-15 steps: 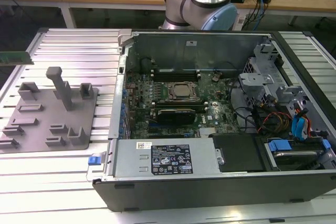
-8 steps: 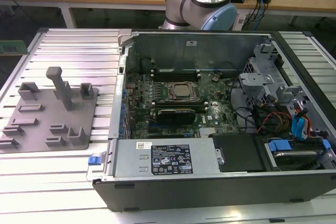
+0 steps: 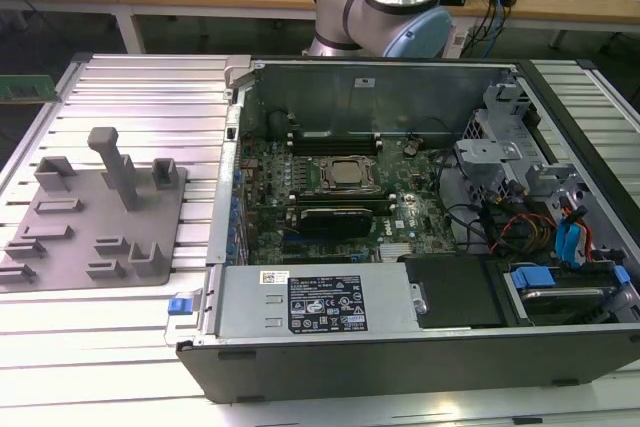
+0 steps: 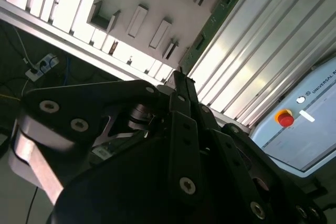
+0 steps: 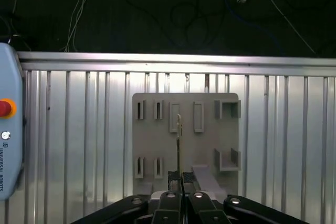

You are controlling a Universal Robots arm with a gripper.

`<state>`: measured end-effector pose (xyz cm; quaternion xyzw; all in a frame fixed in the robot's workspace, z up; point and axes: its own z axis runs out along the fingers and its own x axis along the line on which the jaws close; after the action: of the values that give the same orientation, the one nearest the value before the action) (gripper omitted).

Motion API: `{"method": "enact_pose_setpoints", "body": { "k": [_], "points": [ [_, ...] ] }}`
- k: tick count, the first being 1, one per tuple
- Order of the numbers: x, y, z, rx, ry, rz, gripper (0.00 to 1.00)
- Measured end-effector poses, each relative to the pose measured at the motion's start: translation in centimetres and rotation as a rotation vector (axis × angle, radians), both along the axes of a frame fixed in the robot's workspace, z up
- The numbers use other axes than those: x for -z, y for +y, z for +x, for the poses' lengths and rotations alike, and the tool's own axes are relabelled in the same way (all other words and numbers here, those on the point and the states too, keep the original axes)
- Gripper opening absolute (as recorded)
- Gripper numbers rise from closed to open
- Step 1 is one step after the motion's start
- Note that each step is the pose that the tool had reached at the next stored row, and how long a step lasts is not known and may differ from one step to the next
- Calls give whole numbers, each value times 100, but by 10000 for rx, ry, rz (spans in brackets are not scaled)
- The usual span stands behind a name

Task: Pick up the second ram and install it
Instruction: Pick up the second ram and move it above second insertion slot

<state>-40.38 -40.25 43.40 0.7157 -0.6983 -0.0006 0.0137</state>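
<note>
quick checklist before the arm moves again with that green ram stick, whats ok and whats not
1. Grip: the black gripper is shut on one end of the long thin green ram stick: ok.
2. Alignment: in the first wrist view the stick shows edge-on, running straight out from the gripper: ok.
3. Clearance: the stick hangs above the flat grey fixture plate, apparently apart from it: ok.
4. Access: the open dark metal computer case has its lid off: ok.
5. Free memory slot on the green motherboard: cannot tell.
6. Slot latches open: cannot tell.
</note>
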Motion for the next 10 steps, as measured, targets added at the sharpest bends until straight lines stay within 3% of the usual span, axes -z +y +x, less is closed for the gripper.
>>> {"method": "enact_pose_setpoints", "body": {
  "k": [5,10],
  "points": [
    [0,0,147,17,1,-10,9],
    [1,0,382,26,0,-10,9]
  ]
}}
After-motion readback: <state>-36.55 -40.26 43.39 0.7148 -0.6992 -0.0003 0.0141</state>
